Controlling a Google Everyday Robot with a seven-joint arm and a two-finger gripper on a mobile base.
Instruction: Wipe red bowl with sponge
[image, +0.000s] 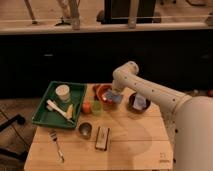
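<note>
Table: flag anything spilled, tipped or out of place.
Nothing stands out. The gripper holds the sponge over the red bowl; no spill shows on the table, and the fork lies flat.

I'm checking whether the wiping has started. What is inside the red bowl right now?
The gripper is at the red bowl, pressing the blue sponge at its right side. The arm and sponge cover that part of the bowl, so what lies beneath cannot be seen.

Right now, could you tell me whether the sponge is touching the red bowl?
Cannot tell. In the camera view the sponge, under the pincer, overlaps the red bowl at its right rim, but neither contact nor a gap shows plainly.
</note>
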